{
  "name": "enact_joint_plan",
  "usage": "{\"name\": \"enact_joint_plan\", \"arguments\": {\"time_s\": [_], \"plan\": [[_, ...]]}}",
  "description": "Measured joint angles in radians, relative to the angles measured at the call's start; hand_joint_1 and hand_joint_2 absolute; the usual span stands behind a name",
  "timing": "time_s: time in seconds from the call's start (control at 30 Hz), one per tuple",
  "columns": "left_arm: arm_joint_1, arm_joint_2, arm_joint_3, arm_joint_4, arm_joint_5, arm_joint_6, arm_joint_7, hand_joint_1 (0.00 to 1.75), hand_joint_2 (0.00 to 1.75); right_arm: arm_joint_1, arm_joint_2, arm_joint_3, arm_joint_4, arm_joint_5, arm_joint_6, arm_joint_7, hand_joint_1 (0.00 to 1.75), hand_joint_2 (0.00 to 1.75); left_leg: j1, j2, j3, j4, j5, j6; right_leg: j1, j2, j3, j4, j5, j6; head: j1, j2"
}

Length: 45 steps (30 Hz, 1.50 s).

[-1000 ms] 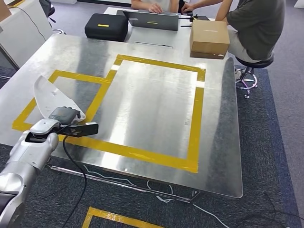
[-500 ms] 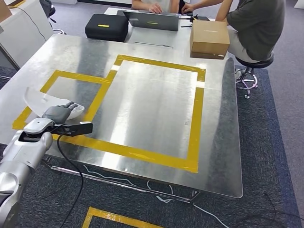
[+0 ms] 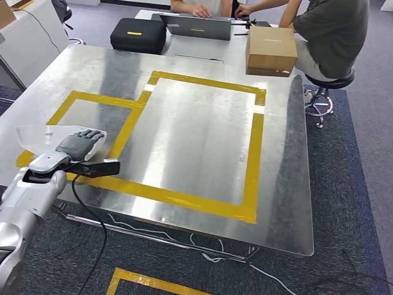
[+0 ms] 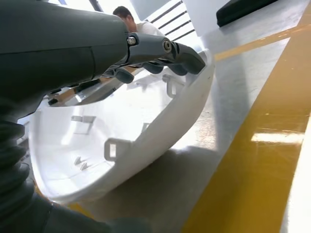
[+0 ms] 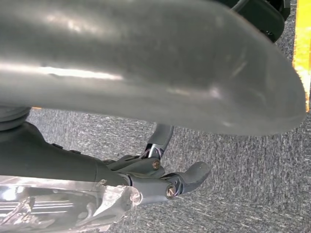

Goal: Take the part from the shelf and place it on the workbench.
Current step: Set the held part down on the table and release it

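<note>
I am bringing the curved white moulded plastic part [image 3: 44, 136] down onto the shiny sheet-metal workbench [image 3: 194, 141], so this looks like the placing step. My left hand [image 3: 78, 142] is gripping the part by its rim, fingers [image 4: 176, 51] hooked over the edge, at the near left corner beside the yellow tape outline [image 3: 116, 144]. In the left wrist view its lower edge seems to be meeting the surface. My right hand [image 5: 183, 180] is hanging over grey carpet [image 5: 238, 194], fingers extended, holding nothing. Next I would settle the part flat and loosen the fingers gently.

The part [image 3: 46, 136] is set on the counter [image 3: 194, 141] at the frame's left, under the left hand [image 3: 78, 143]. A box [image 3: 271, 48] is placed at the counter's upper right edge.
</note>
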Motion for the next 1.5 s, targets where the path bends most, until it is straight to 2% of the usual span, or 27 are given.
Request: {"name": "enact_joint_plan", "arguments": {"time_s": [0.1, 0.2, 0.33, 0.5, 0.77, 0.9, 1.0, 1.23, 1.4, 1.5], "plan": [[0.009, -0.004, 0.000, -0.003, 0.076, 0.020, -0.052, 0.00, 0.00, 0.000, -0.002, 0.000, 0.000, 0.000, 0.006, 0.004, 0.00, 0.00, 0.000, 0.000, 0.000, 0.000, 0.000, 0.000, 0.000, 0.000, 0.000, 0.000, 0.000, 0.000, 0.000, 0.000], [0.033, -0.030, 0.006, -0.048, 0.220, 0.043, -0.107, 0.00, 0.00, 0.002, -0.002, -0.001, 0.000, 0.000, 0.008, 0.000, 0.00, 0.00, 0.000, -0.001, -0.001, 0.000, 0.001, -0.001, 0.000, -0.001, -0.001, 0.000, 0.000, 0.000, 0.000, 0.000], [0.066, -0.105, 0.050, -0.201, 0.502, 0.003, -0.158, 0.00, 0.00, 0.002, 0.000, -0.004, 0.000, 0.000, 0.007, -0.005, 0.00, 0.00, -0.001, -0.001, -0.001, 0.000, 0.000, -0.001, 0.000, -0.001, -0.001, 0.000, 0.000, 0.000, 0.000, 0.000], [0.078, -0.214, 0.160, -0.452, 0.801, -0.056, -0.176, 0.00, 0.00, 0.004, 0.007, -0.010, 0.000, 0.000, -0.006, 0.002, 0.00, 0.00, -0.001, -0.001, -0.002, 0.000, -0.001, 0.000, 0.000, 0.000, -0.001, 0.000, 0.000, 0.000, 0.000, 0.000], [0.074, -0.332, 0.314, -0.788, 0.821, 0.023, -0.217, 0.00, 0.00, 0.004, 0.024, -0.003, 0.000, 0.002, -0.024, 0.007, 0.00, 0.00, 0.000, 0.000, -0.001, -0.001, 0.000, -0.001, 0.001, 0.000, -0.002, 0.000, 0.000, 0.000, 0.000, 0.000], [0.075, -0.358, 0.357, -0.873, 0.818, 0.025, -0.238, 0.00, 0.00, 0.003, 0.030, 0.009, 0.000, 0.001, -0.021, 0.013, 0.00, 0.00, 0.000, -0.001, -0.001, -0.001, 0.000, -0.001, 0.001, 0.000, -0.002, 0.000, 0.000, 0.000, 0.000, 0.000], [0.076, -0.374, 0.384, -0.909, 0.876, 0.011, -0.245, 0.00, 0.00, 0.003, 0.031, 0.016, 0.000, 0.000, -0.020, 0.017, 0.00, 0.00, 0.000, -0.001, -0.001, -0.001, 0.000, -0.001, 0.000, 0.000, -0.001, 0.000, 0.000, 0.000, 0.000, 0.000], [0.061, -0.405, 0.496, -0.956, 1.209, -0.080, -0.173, 0.00, 0.00, 0.000, 0.031, 0.031, 0.000, 0.000, -0.023, 0.023, 0.00, 0.00, 0.000, -0.001, -0.001, -0.001, 0.000, -0.001, 0.000, 0.000, -0.002, 0.000, 0.000, 0.000, 0.000, 0.000], [0.047, -0.406, 0.600, -0.962, 1.277, -0.065, -0.153, 0.00, 0.00, -0.003, 0.031, 0.037, 0.000, 0.000, -0.027, 0.037, 0.00, 0.00, 0.001, -0.001, -0.002, -0.002, 0.000, -0.001, 0.001, -0.001, -0.001, 0.000, -0.001, -0.001, 0.000, 0.000], [0.044, -0.385, 0.695, -0.961, 1.294, -0.031, -0.165, 0.00, 0.00, -0.002, 0.031, 0.037, 0.000, 0.000, -0.037, 0.055, 0.00, 0.00, 0.001, 0.000, -0.001, -0.002, 0.000, -0.002, 0.001, 0.001, -0.001, 0.001, -0.001, -0.001, 0.000, 0.000]]}}
